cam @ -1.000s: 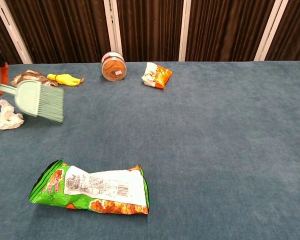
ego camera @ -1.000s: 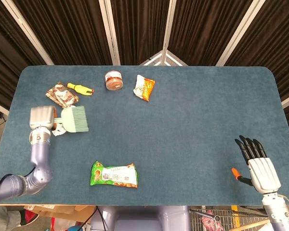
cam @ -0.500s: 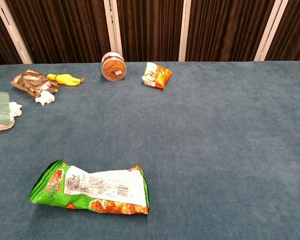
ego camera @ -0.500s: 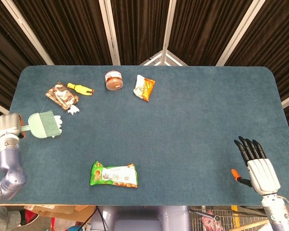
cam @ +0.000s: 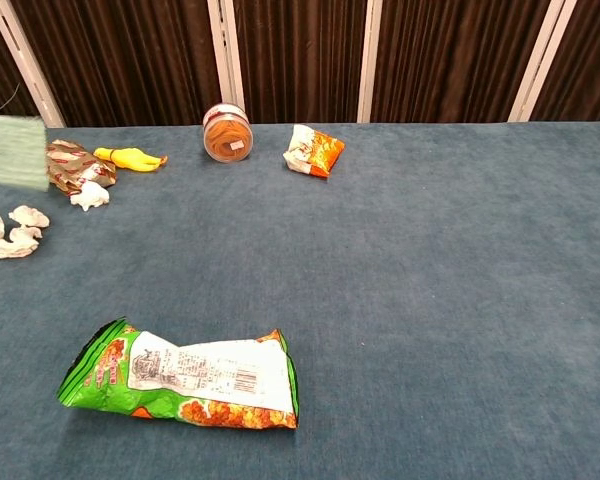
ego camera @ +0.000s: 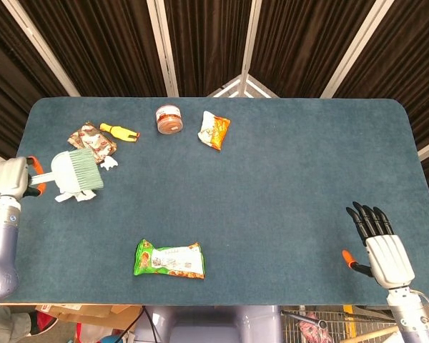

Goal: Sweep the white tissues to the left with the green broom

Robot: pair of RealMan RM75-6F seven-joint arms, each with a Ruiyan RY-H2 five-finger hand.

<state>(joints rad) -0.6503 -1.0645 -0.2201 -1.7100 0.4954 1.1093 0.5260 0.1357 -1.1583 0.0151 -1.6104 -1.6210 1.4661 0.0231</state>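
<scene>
At the far left edge of the bench [ego camera: 286, 179], your left robot hand [ego camera: 6, 179] grips the green broom [ego camera: 73, 173] by its handle, the bristles raised off the surface and pointing right. Under and just beside the bristles lie crumpled white tissues [cam: 10, 238]; another tissue [cam: 89, 196] touches the brown snack packet [ego camera: 91, 141] further back. A green snack bag [ego camera: 169, 259] lies near the front edge. At far right, your right robot hand [ego camera: 380, 239] rests empty, its fingers extended and spread.
</scene>
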